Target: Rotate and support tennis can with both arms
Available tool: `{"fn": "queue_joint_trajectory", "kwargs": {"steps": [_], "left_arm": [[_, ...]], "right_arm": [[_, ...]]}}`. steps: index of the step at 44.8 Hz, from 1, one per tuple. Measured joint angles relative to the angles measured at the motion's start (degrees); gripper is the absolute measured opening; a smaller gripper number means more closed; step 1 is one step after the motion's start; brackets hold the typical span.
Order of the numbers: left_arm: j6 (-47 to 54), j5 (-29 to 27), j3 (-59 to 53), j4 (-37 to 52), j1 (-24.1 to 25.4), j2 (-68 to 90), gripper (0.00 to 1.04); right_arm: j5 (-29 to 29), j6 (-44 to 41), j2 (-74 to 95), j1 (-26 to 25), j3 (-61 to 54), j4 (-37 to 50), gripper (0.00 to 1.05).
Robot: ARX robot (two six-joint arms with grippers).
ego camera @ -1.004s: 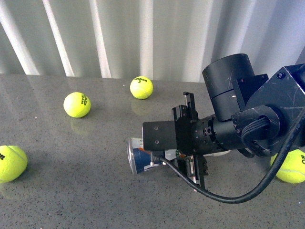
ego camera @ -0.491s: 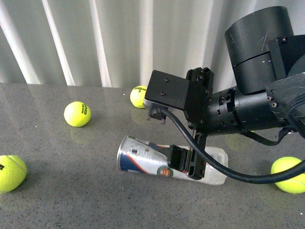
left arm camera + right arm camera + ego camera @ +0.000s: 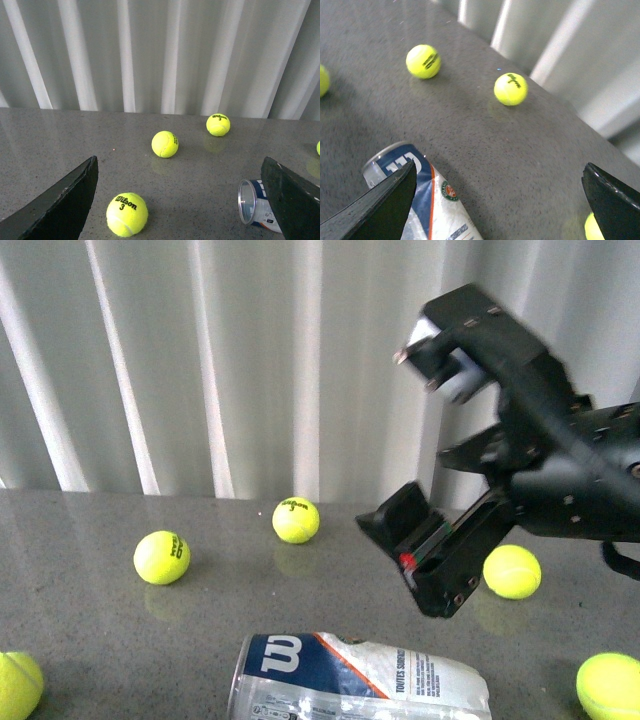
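The tennis can (image 3: 360, 680) lies on its side on the grey table at the front, with its navy W label facing up and its open clear end to the left. My right gripper (image 3: 400, 488) is open and empty, raised above and behind the can without touching it. In the right wrist view the can (image 3: 420, 195) lies by one finger (image 3: 380, 210) of the open right gripper (image 3: 497, 210). My left gripper (image 3: 180, 210) is open and empty above the table. The can's open end (image 3: 255, 205) shows beside one of its fingers (image 3: 292, 200).
Yellow-green tennis balls lie scattered on the table: two at the back (image 3: 162, 557) (image 3: 296, 520), one at the left edge (image 3: 15, 685), and two at the right (image 3: 512, 571) (image 3: 608, 685). A white curtain hangs behind the table.
My right gripper has lifted up and away from the can. The front view has tilted upward, so the can sits lower in it and now shows its W label.
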Motion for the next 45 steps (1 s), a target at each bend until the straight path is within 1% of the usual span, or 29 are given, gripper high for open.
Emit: {"fn": "queue_joint_trajectory", "kwargs": {"steps": [2, 3, 5, 7, 11, 18, 19, 21, 22, 23, 25, 27, 32, 37, 38, 40, 45], "left_arm": [[0.00, 0.00, 0.00, 0.00, 0.00, 0.00, 0.98], [0.00, 0.00, 0.00, 0.00, 0.00, 0.00, 0.98], [0.00, 0.00, 0.00, 0.00, 0.00, 0.00, 0.98], [-0.02, -0.02, 0.00, 0.00, 0.00, 0.00, 0.98], [0.00, -0.02, 0.00, 0.00, 0.00, 0.00, 0.98], [0.00, 0.04, 0.00, 0.00, 0.00, 0.00, 0.98], [0.00, 0.02, 0.00, 0.00, 0.00, 0.00, 0.98], [-0.02, 0.00, 0.00, 0.00, 0.00, 0.00, 0.98], [0.00, 0.00, 0.00, 0.00, 0.00, 0.00, 0.98], [0.00, 0.00, 0.00, 0.00, 0.00, 0.00, 0.98], [-0.02, -0.22, 0.00, 0.00, 0.00, 0.00, 0.98], [-0.02, -0.20, 0.00, 0.00, 0.00, 0.00, 0.98], [-0.02, 0.00, 0.00, 0.00, 0.00, -0.02, 0.98], [0.00, -0.04, 0.00, 0.00, 0.00, -0.02, 0.98], [-0.02, -0.04, 0.00, 0.00, 0.00, -0.02, 0.98], [0.00, -0.04, 0.00, 0.00, 0.00, -0.02, 0.98], [-0.02, -0.02, 0.00, 0.00, 0.00, -0.02, 0.98]], "right_arm": [[3.34, 6.58, -3.10, -0.87, -1.20, -1.27, 0.98], [3.82, 7.39, -3.98, -1.16, -1.53, -1.70, 0.98], [9.64, 15.50, -7.89, -2.89, -2.93, -4.61, 0.98], [13.40, 20.02, -10.21, -4.04, -3.80, -6.29, 0.98], [15.47, 26.16, -11.91, -5.46, -4.24, -6.73, 0.98], [15.63, 29.51, -11.85, -5.44, -4.52, -6.32, 0.97], [16.94, 29.18, -11.45, -5.16, -5.53, -3.17, 0.95], [23.02, 26.43, -11.26, -5.03, -9.03, 6.34, 0.88], [24.13, 25.75, -11.23, -5.05, -9.94, 8.66, 0.86], [26.01, 24.02, -11.41, -5.14, -12.74, 14.99, 0.81], [26.21, 21.53, -13.40, -6.36, -18.32, 25.14, 0.69], [25.68, 20.59, -15.56, -7.41, -21.07, 28.09, 0.60], [23.89, 19.56, -21.29, -10.36, -27.10, 29.03, 0.35], [21.22, 19.12, -26.12, -12.11, -31.74, 28.39, 0.10], [21.05, 19.15, -26.47, -12.20, -31.98, 28.30, 0.08], [20.61, 18.88, -28.00, -12.68, -33.03, 27.93, 0.03], [19.91, 18.93, -31.63, -13.94, -35.34, 26.62, 0.03]]}}
